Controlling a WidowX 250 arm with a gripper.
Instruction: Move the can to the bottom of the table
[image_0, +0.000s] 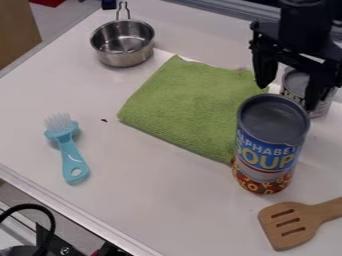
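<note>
Soft, fairly bright light spreads evenly over the pale tabletop (143, 180) around the green cloth (190, 107), with a faint, soft-edged shadow beside the blue brush (69, 150) to the cloth's left. Bright glints sit on the metal pot (123, 57) above the cloth, a dull sheen lies on the soup can (270, 145) at its lower right, and the black end effector (287, 96) beside its upper right sinks into near-featureless dark.
</note>
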